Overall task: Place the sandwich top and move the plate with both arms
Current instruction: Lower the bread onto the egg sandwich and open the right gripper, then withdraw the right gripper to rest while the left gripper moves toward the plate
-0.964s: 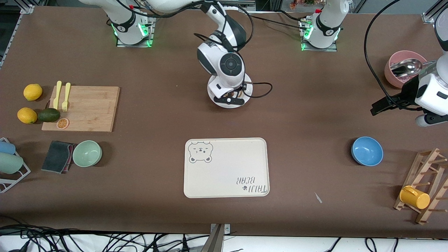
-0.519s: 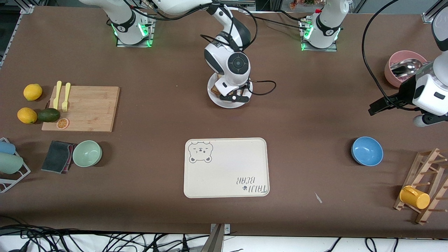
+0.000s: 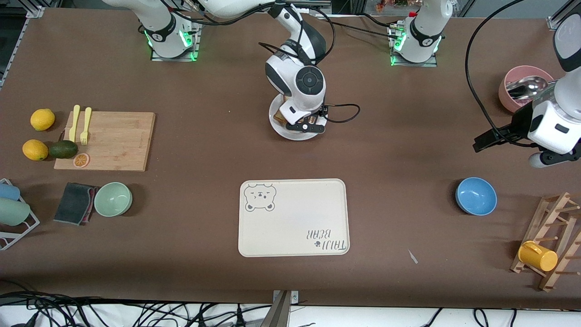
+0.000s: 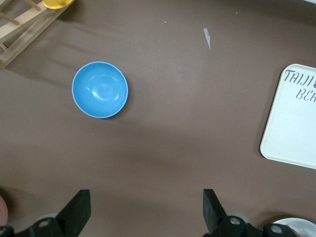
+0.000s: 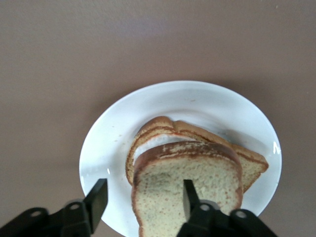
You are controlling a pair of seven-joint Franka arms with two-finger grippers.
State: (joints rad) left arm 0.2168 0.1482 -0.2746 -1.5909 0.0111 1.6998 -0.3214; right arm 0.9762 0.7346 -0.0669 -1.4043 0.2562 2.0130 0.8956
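The white plate (image 3: 290,134) sits in the middle of the table, farther from the front camera than the tray. In the right wrist view the plate (image 5: 113,148) bears a darker lower slice (image 5: 252,165) with the light speckled sandwich top (image 5: 192,190) lying on it. My right gripper (image 3: 303,125) is over the plate, and its jaws (image 5: 145,200) stand open, one finger clear of the slice and one over it. My left gripper (image 3: 483,141) is open and empty (image 4: 145,212) in the air over bare table, between the pink bowl and the blue bowl.
The beige bear tray (image 3: 294,218) lies nearer the front camera than the plate. The blue bowl (image 3: 475,195) and pink bowl with a spoon (image 3: 522,91) stand at the left arm's end, with a mug rack (image 3: 547,240). A cutting board (image 3: 109,141) and green bowl (image 3: 113,199) are at the right arm's end.
My right hand has shifted a little over the plate, toward the left arm's end, uncovering the bread's edge. My left gripper has drifted toward the table's middle.
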